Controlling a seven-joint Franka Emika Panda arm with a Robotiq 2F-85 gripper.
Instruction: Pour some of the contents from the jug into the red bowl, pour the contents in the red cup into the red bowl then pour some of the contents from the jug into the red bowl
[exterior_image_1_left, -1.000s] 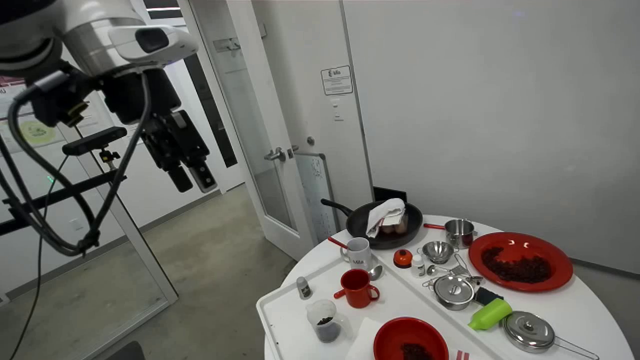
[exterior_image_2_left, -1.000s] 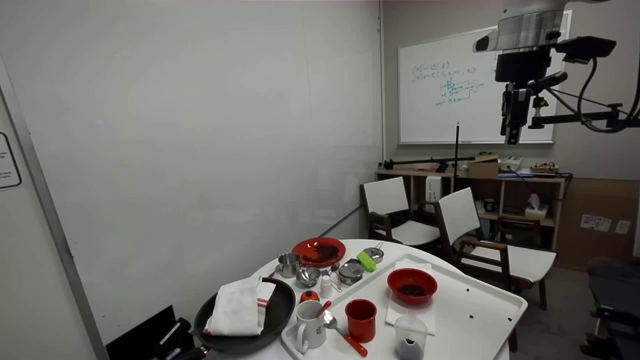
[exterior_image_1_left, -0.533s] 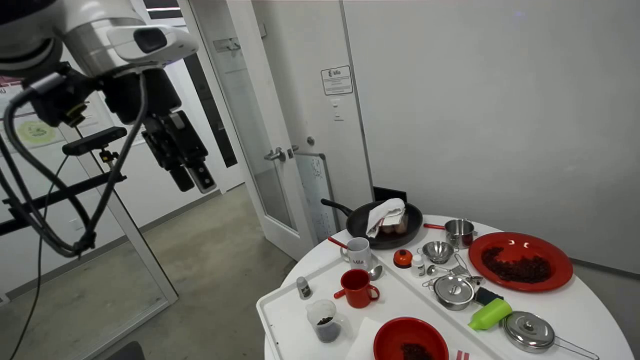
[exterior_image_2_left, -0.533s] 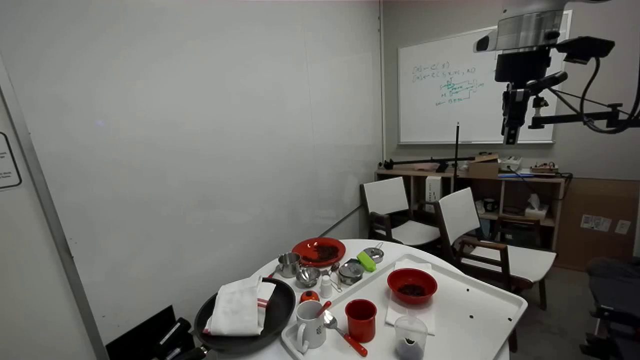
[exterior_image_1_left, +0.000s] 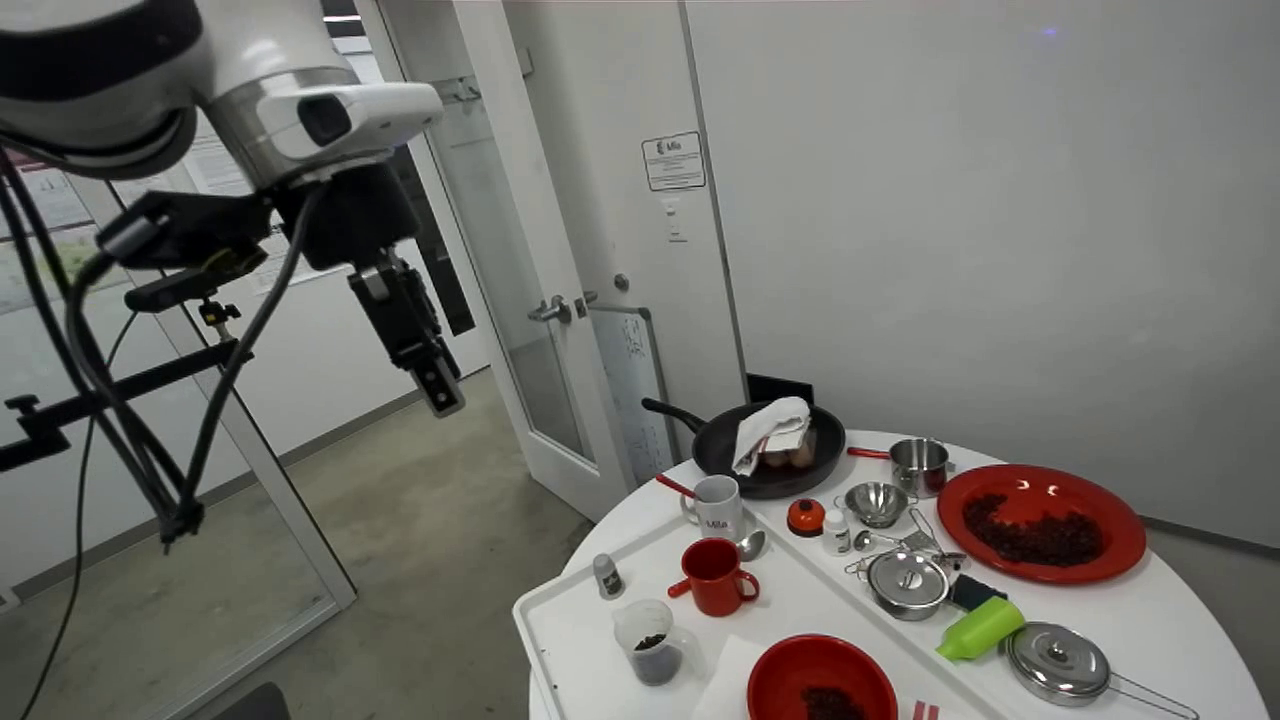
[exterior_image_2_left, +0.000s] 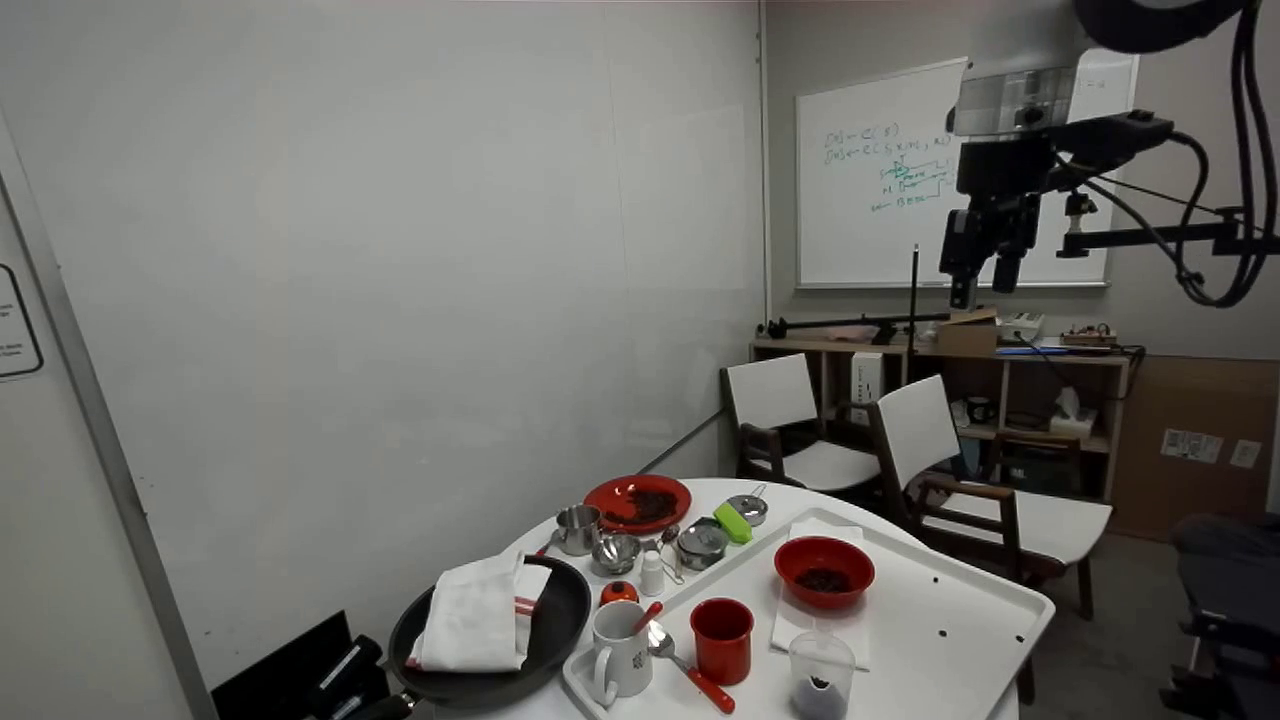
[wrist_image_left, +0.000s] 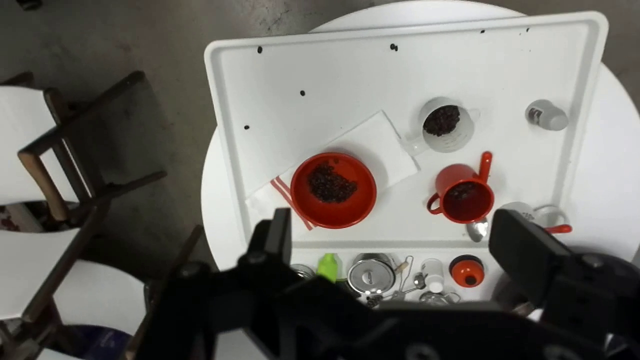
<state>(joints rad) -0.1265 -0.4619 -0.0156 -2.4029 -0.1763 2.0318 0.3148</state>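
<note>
While the gripper (exterior_image_2_left: 984, 290) gapes, the red bowl (wrist_image_left: 342, 212) clears the tray's edges (wrist_image_left: 400, 33).

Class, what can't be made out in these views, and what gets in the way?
Red bowl, in an exterior view: near rim cut off by the bottom edge.
Red cup, in an exterior view: inner bottom hidden by its wall.
White mug, in the wrist view: partly behind the gripper.
White sign, in an exterior view: lower text too small.

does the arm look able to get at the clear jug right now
Probably yes: its fingers are open and hold nothing, and the clear jug stands upright on the tray, uncovered; the red cup is nearby but leaves a gap.
</note>
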